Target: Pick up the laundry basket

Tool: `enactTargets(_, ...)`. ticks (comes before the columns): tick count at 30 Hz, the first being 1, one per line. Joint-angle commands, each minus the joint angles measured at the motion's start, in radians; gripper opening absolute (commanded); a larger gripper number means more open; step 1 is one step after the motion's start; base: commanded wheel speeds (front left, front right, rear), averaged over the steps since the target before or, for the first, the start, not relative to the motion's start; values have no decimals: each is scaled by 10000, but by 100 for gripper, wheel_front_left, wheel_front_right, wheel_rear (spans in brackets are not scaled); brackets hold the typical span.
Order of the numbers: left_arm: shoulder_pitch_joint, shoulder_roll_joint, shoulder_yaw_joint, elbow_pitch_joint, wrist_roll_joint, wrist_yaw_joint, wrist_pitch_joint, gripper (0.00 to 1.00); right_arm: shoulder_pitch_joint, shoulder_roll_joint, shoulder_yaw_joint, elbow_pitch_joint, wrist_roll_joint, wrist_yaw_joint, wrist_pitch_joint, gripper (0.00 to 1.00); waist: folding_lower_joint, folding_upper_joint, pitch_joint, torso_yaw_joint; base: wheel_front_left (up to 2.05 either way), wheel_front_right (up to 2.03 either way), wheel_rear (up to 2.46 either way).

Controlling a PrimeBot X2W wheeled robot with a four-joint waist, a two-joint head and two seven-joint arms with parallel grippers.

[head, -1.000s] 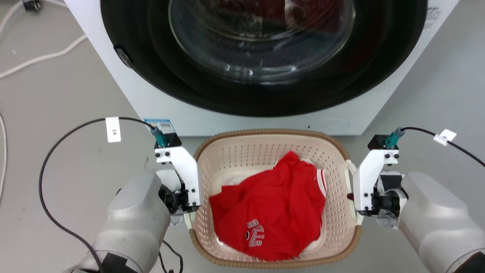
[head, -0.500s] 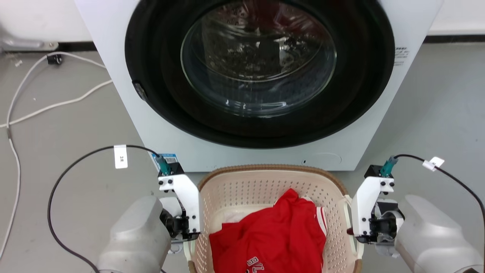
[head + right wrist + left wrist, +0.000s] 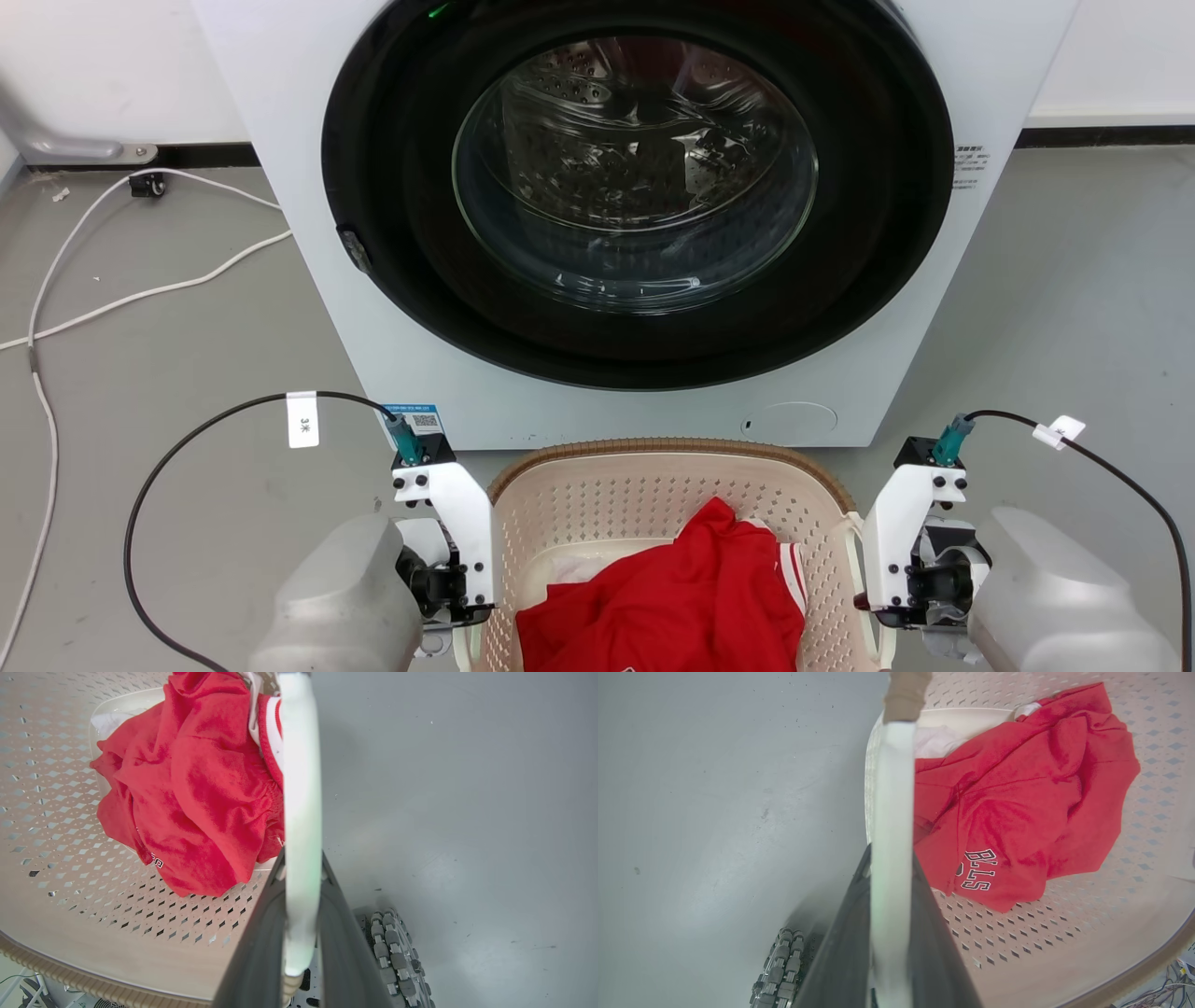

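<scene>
Both pairs of jaws are clamped on white side handles: the left gripper (image 3: 892, 868) on the left handle (image 3: 894, 788), the right gripper (image 3: 301, 868) on the right handle (image 3: 301, 788). Between them is the laundry basket (image 3: 607, 504), with a crumpled red jersey (image 3: 672, 597) inside. Just beyond its brown rim stands a white washing machine (image 3: 308, 233), its round glass door (image 3: 635, 177) closed. A white cable (image 3: 140, 294) trails over the grey floor (image 3: 1074, 280) at far left.

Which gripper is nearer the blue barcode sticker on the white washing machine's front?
Left. The left gripper grips a handle of the beige perforated laundry basket just below the sticker; the right gripper holds the opposite handle, across the basket.
</scene>
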Motion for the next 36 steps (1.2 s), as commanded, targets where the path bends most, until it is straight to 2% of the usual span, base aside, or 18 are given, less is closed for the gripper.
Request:
enactTargets(1,47,-173,-18,-107,-115,-49,-28,0,46,219,3,-53,97,28,38,0,1,0,-18,9,0,0,0)
enactTargets(36,235,-210,-544,-222,-696,-71,-144,0,120,245,79,-11,7,30,-102,0,1,0,-64,29,0,0,0)
